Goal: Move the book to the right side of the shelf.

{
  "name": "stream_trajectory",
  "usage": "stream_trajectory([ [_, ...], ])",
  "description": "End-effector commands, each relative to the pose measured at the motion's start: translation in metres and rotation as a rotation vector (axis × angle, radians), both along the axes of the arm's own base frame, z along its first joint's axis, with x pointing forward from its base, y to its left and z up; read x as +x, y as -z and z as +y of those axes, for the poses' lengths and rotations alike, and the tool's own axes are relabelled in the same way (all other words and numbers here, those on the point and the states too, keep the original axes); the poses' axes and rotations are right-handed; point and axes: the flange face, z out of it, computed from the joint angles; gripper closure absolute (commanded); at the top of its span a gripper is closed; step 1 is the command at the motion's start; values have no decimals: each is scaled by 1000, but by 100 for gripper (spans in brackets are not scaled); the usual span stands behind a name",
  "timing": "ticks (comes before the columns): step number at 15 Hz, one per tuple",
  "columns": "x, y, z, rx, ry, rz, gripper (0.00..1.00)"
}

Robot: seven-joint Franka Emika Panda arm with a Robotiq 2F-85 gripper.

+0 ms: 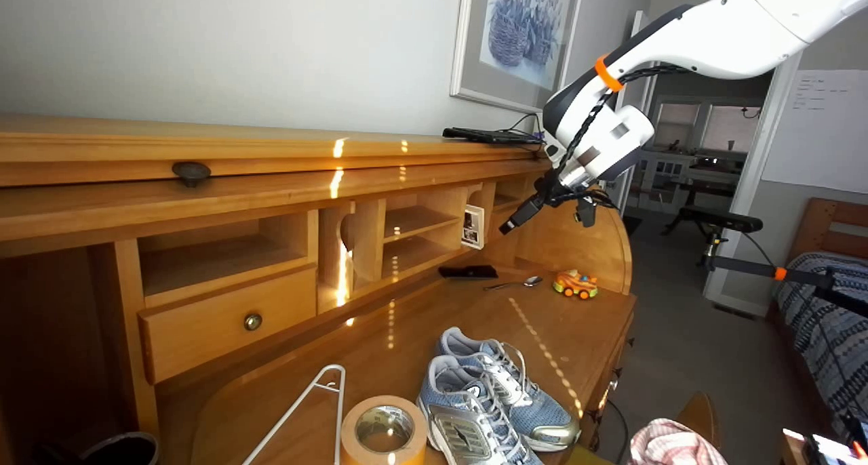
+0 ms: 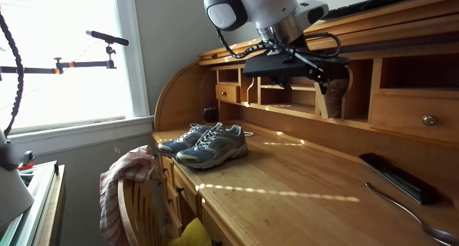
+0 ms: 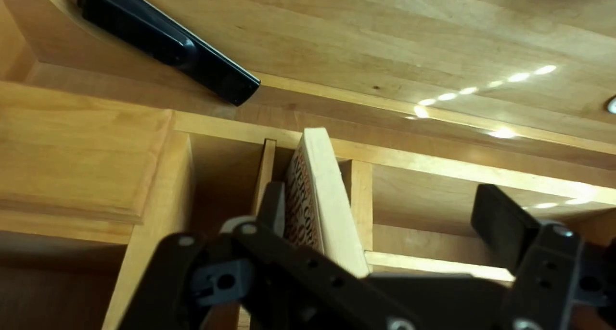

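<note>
The book (image 1: pixel 472 226) stands in the small shelf compartment, framed by a thin divider (image 3: pixel 264 171). It also shows in an exterior view (image 2: pixel 334 97) and the wrist view (image 3: pixel 334 200), pale page edge outward. It tilts, its top leaning toward the thicker divider (image 3: pixel 361 190) beside the two-level cubby. Its lower front corner juts past the shelf's front edge. My gripper (image 3: pixel 385 207) is open in front of the compartment, also seen in an exterior view (image 2: pixel 304 88). One finger is beside the lettered cover; the other is well apart, before the two-level cubby. The book's upper end is hidden behind the gripper.
A knobbed drawer (image 2: pixel 412 115) and a two-level cubby (image 1: pixel 417 238) flank the compartment. On the desktop are a black slab-like object (image 2: pixel 401 178), a spoon (image 1: pixel 513 284), a toy car (image 1: pixel 575 285), sneakers (image 1: pixel 488 397), tape (image 1: pixel 384 432) and a hanger (image 1: pixel 298 411).
</note>
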Motion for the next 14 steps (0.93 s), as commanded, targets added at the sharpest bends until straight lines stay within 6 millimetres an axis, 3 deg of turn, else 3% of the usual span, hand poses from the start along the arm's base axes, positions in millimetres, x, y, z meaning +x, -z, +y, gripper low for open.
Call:
stream_trajectory([
  [1,1,2,0,-1,-4,1,0],
  [14,5,1,-9,50,41,-73,0],
])
